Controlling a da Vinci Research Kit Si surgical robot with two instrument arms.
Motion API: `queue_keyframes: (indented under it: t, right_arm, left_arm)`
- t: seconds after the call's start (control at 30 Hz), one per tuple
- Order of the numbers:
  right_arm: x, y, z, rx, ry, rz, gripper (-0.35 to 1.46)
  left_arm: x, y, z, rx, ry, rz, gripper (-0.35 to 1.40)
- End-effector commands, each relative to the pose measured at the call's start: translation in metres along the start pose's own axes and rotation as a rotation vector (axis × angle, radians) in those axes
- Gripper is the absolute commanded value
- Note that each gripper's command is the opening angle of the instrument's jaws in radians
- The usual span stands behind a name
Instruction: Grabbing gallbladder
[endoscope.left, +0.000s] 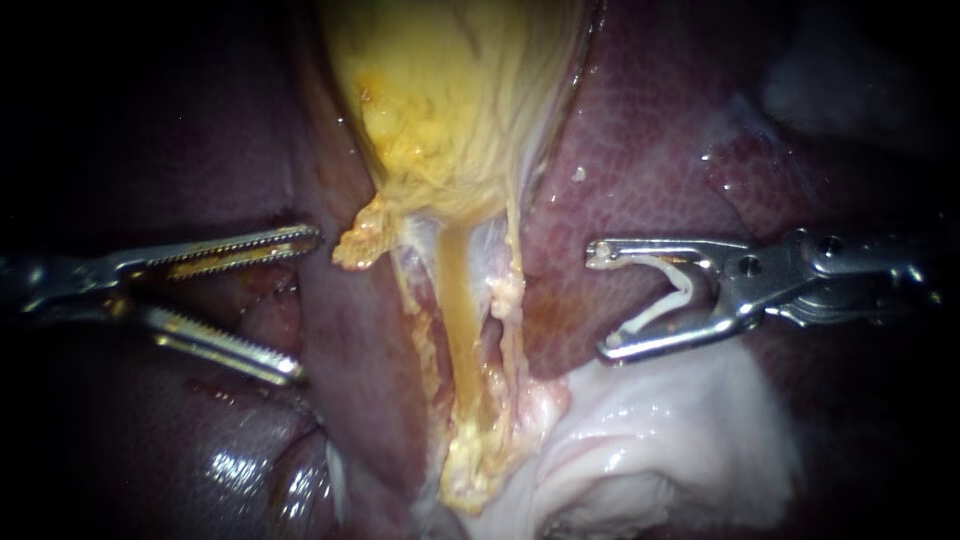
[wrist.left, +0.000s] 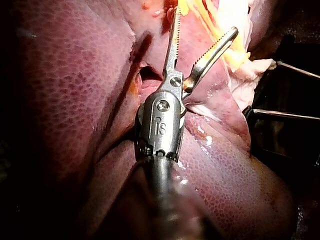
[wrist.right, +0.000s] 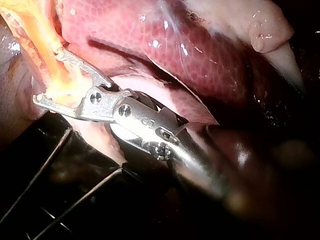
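Left instrument (endoscope.left: 305, 305): 9 o'clock, serrated jaws apart, empty.
Right instrument (endoscope.left: 598, 302): 3 o'clock, jaws seemingly cradling a white clip (endoscope.left: 680, 290).
Gallbladder (endoscope.left: 450, 100): 12 o'clock, ungrasped.
Advice: take a full bite of Gallbladder wall, sparing liver (endoscope.left: 640, 150).

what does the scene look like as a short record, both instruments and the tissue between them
gallbladder: yellow, not grasped
tube: bare, runs down from the gallbladder
left instrument: open, empty, short of the gallbladder
right instrument: holding a white clip, clear of the tube
liver: dark red, on both sides
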Motion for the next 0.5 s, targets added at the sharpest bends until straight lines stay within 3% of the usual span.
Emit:
queue_keyframes:
  t: [0.03, 0.13, 0.4, 0.5]
  right_arm:
    - [0.0, 0.0, 0.0, 0.0, 0.0, 0.0, 0.6]
    - [0.0001, 0.0, 0.0, 0.0, 0.0, 0.0, 0.6]
    - [0.0001, 0.0, 0.0001, -0.001, 0.001, 0.0, 0.6]
    - [0.0001, 0.0, 0.0002, -0.001, 0.001, 0.0, 0.6]
  left_arm:
    - [0.0, 0.0, 0.0, -0.004, 0.0, 0.0, 0.79]
    - [0.0, 0.0001, 0.0001, -0.04, 0.004, -0.006, 0.76]
    - [0.0003, 0.0015, 0.0014, -0.118, 0.002, -0.152, 0.56]
    - [0.0005, 0.0021, 0.0024, -0.131, -0.001, -0.182, 0.47]
